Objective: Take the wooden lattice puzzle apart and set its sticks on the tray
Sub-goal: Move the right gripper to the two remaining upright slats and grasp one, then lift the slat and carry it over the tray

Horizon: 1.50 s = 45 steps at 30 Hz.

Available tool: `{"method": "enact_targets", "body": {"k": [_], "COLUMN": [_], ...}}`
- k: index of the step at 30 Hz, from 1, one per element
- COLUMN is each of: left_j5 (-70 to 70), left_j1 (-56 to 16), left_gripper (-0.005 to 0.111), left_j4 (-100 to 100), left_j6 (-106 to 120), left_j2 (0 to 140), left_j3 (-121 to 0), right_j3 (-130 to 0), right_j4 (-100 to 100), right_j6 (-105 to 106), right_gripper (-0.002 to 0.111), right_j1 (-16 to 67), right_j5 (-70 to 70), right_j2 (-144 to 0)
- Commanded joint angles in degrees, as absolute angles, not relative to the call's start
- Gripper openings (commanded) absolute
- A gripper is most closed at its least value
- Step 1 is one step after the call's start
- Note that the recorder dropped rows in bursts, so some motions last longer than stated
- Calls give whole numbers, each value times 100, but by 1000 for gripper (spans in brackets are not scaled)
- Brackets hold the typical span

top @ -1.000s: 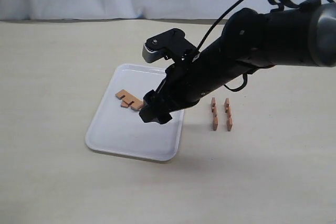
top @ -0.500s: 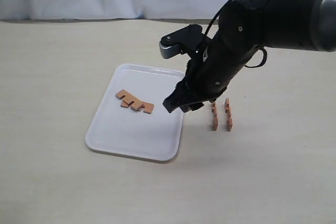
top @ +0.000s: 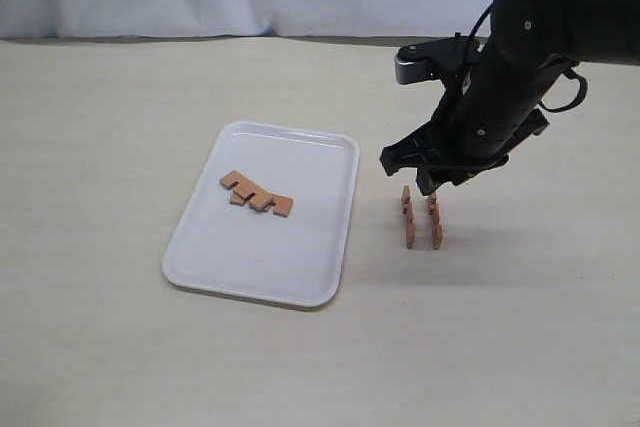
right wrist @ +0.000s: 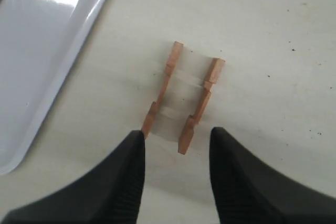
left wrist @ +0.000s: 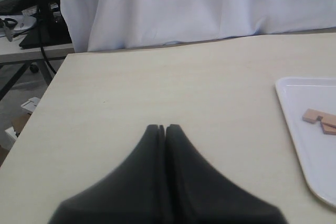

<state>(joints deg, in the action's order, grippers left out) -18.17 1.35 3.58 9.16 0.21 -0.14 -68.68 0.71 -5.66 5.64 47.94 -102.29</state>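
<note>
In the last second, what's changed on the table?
The right gripper swung rightward from over the tray and now hangs open above the two loose sticks beside it, holding nothing. The tray, the sticks on the tray and the loose sticks have not moved.

In the left wrist view the tray point(left wrist: 299, 129) and the sticks point(left wrist: 317, 116) on it are cut by the frame edge. The left gripper point(left wrist: 165, 128) is a dark blur with its base cropped. The right wrist view crops the blurred right gripper point(right wrist: 177, 136). Whether one finger point(right wrist: 128, 171) touches the loose stick point(right wrist: 160, 93) is unclear. In the exterior view the right arm point(top: 570, 17) exits at 2 o'clock.
</note>
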Motion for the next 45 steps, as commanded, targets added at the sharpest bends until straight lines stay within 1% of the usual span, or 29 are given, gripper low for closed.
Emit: {"method": "enact_targets", "body": {"k": [1, 4, 11, 25, 27, 28, 31, 42, 45], "left_j5": [-1771, -1771, -1771, -1771, -1771, -1771, -1771, -1771, -1771], "left_j1": [134, 134, 134, 134, 134, 134, 134, 134, 134], "left_gripper": [0, 0, 0, 0, 0, 0, 0, 0, 0], "left_j4": [353, 353, 353, 353, 353, 353, 353, 353, 353], "left_j6": [913, 913, 913, 913, 913, 913, 913, 913, 913], "left_j2": [0, 0, 0, 0, 0, 0, 0, 0, 0], "left_j3": [0, 0, 0, 0, 0, 0, 0, 0, 0], "right_j3": [-6906, -6833, -6597, -6597, -6597, -6597, -6597, -6597, -6597], "right_j4": [375, 742, 805, 862, 862, 862, 862, 1030, 1620], "right_j6": [-746, -1169, -1273, -1583, -1583, -1611, -1723, -1738, -1813], "right_gripper": [38, 38, 38, 38, 34, 30, 4, 4, 4], "right_j1": [532, 532, 532, 532, 532, 532, 532, 532, 532], "right_j5": [4764, 4615, 3799, 3519, 3499, 3499, 3499, 3752, 4082], "right_j2": [-10383, -10544, -10887, -11466, -11514, -11518, -11528, -11260, -10884]}}
